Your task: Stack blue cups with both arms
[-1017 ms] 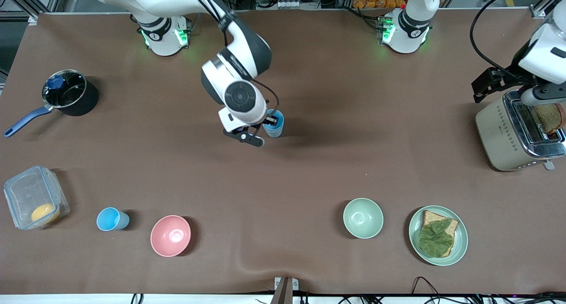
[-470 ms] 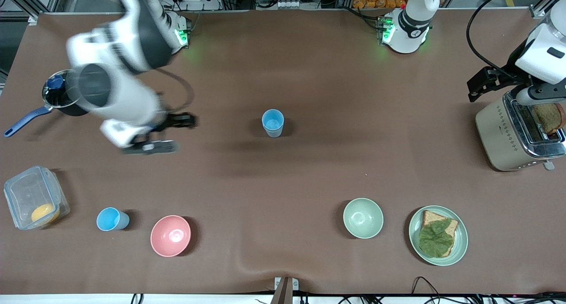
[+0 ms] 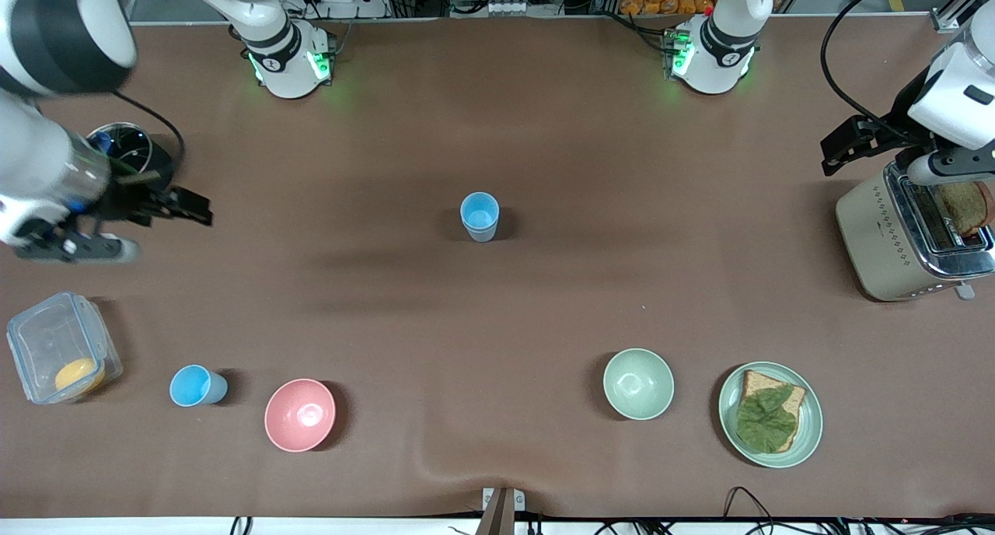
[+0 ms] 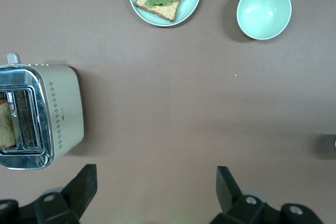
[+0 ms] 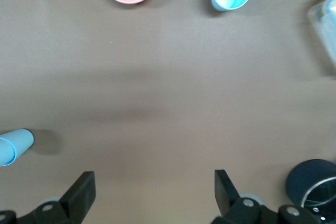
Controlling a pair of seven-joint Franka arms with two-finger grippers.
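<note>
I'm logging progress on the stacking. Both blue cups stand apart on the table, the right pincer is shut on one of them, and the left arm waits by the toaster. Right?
Not quite. The right pincer is open and holds nothing, as the right wrist view shows; it hangs by the pot. The blue cups do stand apart, and the left arm waits, its left pincer by the toaster.

one cup [image 3: 480, 215] mid-table | other cup [image 3: 197, 386] nearer camera, between bowl [image 3: 300, 414] and container [image 3: 62, 358]

One light-blue cup [image 3: 480, 216] stands upright mid-table; another cup [image 3: 197, 386] stands nearer the camera, just beside the pink bowl [image 3: 300, 414].
</note>
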